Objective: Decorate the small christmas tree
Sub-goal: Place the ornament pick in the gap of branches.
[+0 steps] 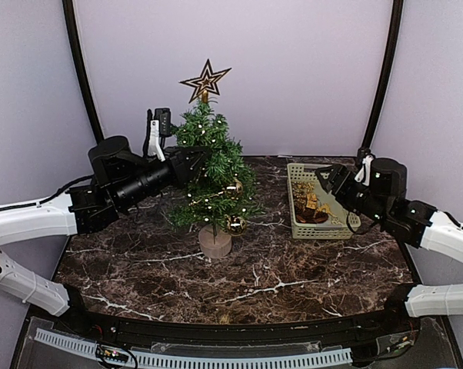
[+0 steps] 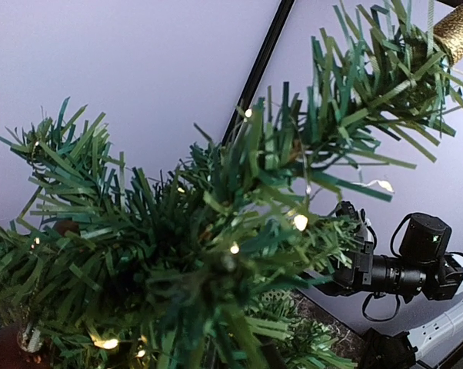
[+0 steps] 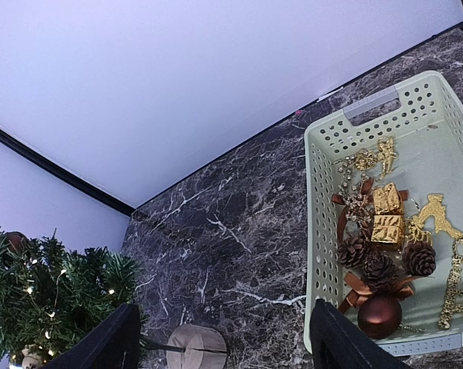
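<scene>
Surface (image 1: 239,284) of dark marble carries the tree (image 1: 212,173) at centre frame. It stands upright on its stump base (image 1: 214,243), already lit and hung with gold baubles (image 1: 234,224). Right end effector (image 3: 224,311) hangs spread wide with nothing between its fingers. It is tilted toward the basket (image 3: 318,231) at right of frame, probably to pick the next ornament; the brown ball (image 3: 379,315) and pine cones (image 3: 379,265) lie nearest it. Left end effector (image 1: 187,164) sits buried in the branches at the tree's upper left, likely steadying it or seating a piece. Needles hide its fingers, so I cannot tell whether they pinch anything. Star (image 1: 205,81) tops the tree at upper centre.
</scene>
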You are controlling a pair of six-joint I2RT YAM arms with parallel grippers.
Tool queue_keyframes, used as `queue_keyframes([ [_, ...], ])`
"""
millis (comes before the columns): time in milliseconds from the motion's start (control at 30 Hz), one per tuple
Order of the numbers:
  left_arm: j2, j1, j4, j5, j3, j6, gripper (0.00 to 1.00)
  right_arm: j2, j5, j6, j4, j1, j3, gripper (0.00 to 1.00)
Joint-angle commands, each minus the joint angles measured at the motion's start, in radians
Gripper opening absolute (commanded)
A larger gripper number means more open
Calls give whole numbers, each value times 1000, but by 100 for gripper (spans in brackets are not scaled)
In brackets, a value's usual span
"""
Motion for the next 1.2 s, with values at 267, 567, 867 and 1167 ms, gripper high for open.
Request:
queue_keyframes([
  [267, -52, -4, -45, -28, -59, -79, 29, -21, 6, 13, 30, -6, -13, 76],
  [567, -96, -4, -144, -14, -21, -52, 44, -9, -5, 17, 42, -7, -11, 76],
  [867, -136, -3, -205, 7, 13, -39, 58, -17, -1, 10, 35, -7, -7, 77],
  [1167, -176, 0, -490, 66, 200, 2, 66, 3, 40, -138, -124, -8, 121, 80],
])
